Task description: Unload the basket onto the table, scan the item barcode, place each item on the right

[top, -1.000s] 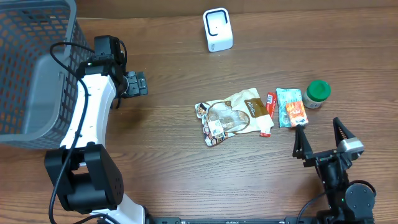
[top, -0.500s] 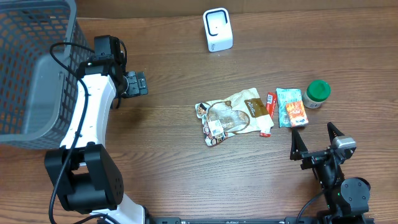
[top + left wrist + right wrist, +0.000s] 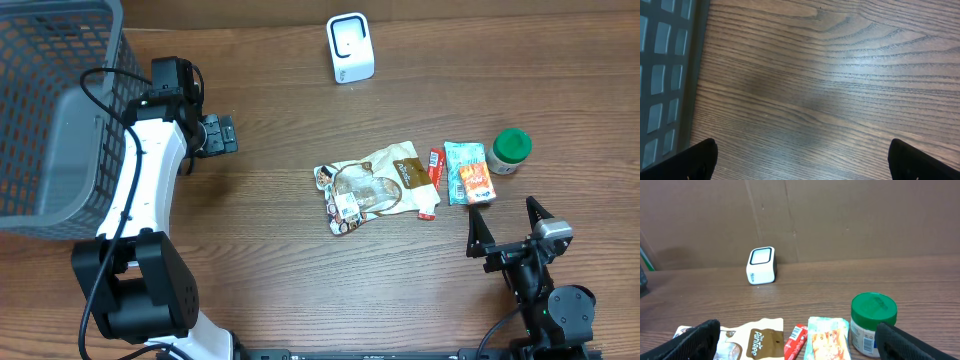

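Wooden table point(image 3: 280, 280) — basket point(image 3: 60, 60), white scanner point(image 3: 350, 47), snack packets point(image 3: 375, 185), green-lidded jar point(image 3: 510, 151)

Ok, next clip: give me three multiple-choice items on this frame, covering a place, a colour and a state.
1. Where does the white box-shaped scanner stand?
A) alone near the wooden table's far edge
B) inside a basket
C) between two gripper fingers

2. What colour is the lid of the small round jar?
A) red
B) green
C) white

3. The right gripper is:
A) shut on a packet
B) open, holding nothing
C) out of view

Answers:
1 A: the overhead view shows it apart from everything else.
2 B: the lid is green in both the overhead and right wrist views.
3 B: its fingers stand wide apart with nothing between them.
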Tool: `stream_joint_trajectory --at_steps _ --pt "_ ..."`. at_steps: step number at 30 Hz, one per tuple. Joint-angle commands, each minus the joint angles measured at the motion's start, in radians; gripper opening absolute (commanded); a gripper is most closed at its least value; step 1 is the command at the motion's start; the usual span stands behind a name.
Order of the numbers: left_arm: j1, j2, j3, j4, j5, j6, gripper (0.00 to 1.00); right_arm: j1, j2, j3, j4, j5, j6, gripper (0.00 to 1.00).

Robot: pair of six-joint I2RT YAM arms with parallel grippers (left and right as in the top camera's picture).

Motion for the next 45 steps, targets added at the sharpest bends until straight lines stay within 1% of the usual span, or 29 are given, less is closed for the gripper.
stream_joint_trajectory --at_steps 1,5,7,14,16,20,22,25,28,32,35,37,39,42,45 --pt "0.003 -0.029 0.016 0.002 -0.010 -0.003 0.99 -0.005 -0.010 -0.010 0.003 -0.006 0.005 1.00" --pt "-0.006 -0.150 0.015 0.001 -0.010 -0.003 1.00 -0.005 -0.010 -0.010 0.003 -0.006 0.005 1.00" --pt "-0.010 -0.258 0.016 0.002 -0.009 -0.003 1.00 -0.005 -0.010 -0.010 0.003 -0.005 0.005 1.00" --pt "-0.009 -0.716 0.016 0.002 -0.010 -0.003 0.99 -0.005 -0.010 -0.010 0.003 -0.005 0.005 1.00" --pt "-0.009 -0.826 0.016 0.002 -0.009 -0.003 1.00 -0.005 -0.010 -0.010 0.003 -0.006 0.005 1.00" --pt "-0.009 -1.013 0.016 0.001 -0.063 0.005 0.99 -0.005 -0.010 -0.010 0.003 -0.006 0.005 1.00" --pt "-0.009 -1.085 0.016 -0.019 -0.060 0.003 1.00 -0.005 -0.010 -0.010 0.003 -0.006 0.005 1.00" --pt "-0.010 -1.157 0.013 -0.122 0.022 -0.006 1.00 -0.005 -0.010 -0.010 0.003 -0.006 0.005 1.00" --pt "-0.009 -1.254 -0.039 -0.179 0.041 -0.008 0.99 -0.005 -0.010 -0.010 0.003 -0.006 0.005 1.00" --pt "-0.009 -1.427 -0.210 -0.157 0.056 -0.069 0.99 -0.005 -0.010 -0.010 0.003 -0.005 0.005 1.00" --pt "-0.009 -1.563 -0.366 -0.092 0.087 -0.094 0.99 -0.005 -0.010 -0.010 0.003 -0.006 0.005 1.00" --pt "-0.009 -1.640 -0.473 -0.008 0.112 -0.094 0.99 -0.005 -0.010 -0.010 0.003 -0.005 0.005 1.00" --pt "-0.009 -1.703 -0.579 0.111 0.132 -0.094 1.00 -0.005 -0.010 -0.010 0.003 -0.005 0.005 1.00" --pt "-0.009 -1.778 -0.737 0.341 0.168 -0.094 1.00 -0.005 -0.010 -0.010 0.003 -0.006 0.005 1.00" --pt "-0.010 -1.772 -0.861 0.576 0.204 -0.106 1.00 -0.005 -0.010 -0.010 0.003 -0.006 0.005 1.00"
